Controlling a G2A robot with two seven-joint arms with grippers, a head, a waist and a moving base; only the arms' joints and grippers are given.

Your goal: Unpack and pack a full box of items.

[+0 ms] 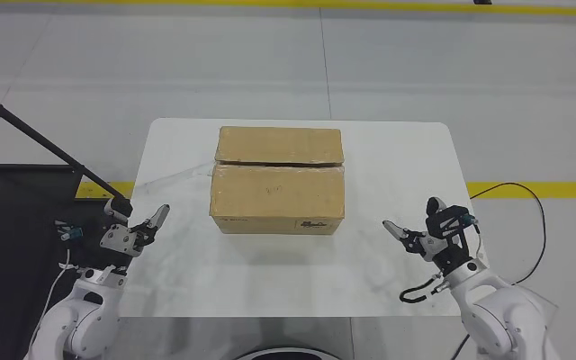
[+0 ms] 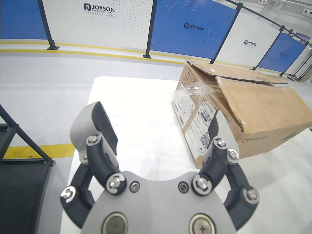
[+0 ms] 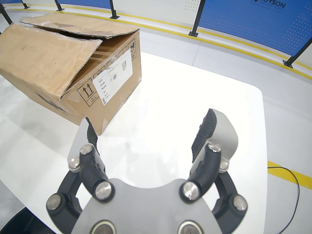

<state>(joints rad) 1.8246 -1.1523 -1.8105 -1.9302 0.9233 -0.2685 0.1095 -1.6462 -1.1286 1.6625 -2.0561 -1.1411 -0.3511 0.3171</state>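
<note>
White table (image 1: pixel 387 270), grey floor around. Cardboard box (image 1: pixel 279 180) sits between the two pincers, top flaps folded down but slightly ajar. Left pincer (image 2: pixel 156 113) released, fingers spread, empty; box ahead, not touching. Right pincer (image 3: pixel 148 116) likewise spread, empty; box ahead, apart.

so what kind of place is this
Probably a robot test hall: blue and white perforated panels fence it off, yellow floor lines cross the floor, and a white table holds a cardboard box.
</note>
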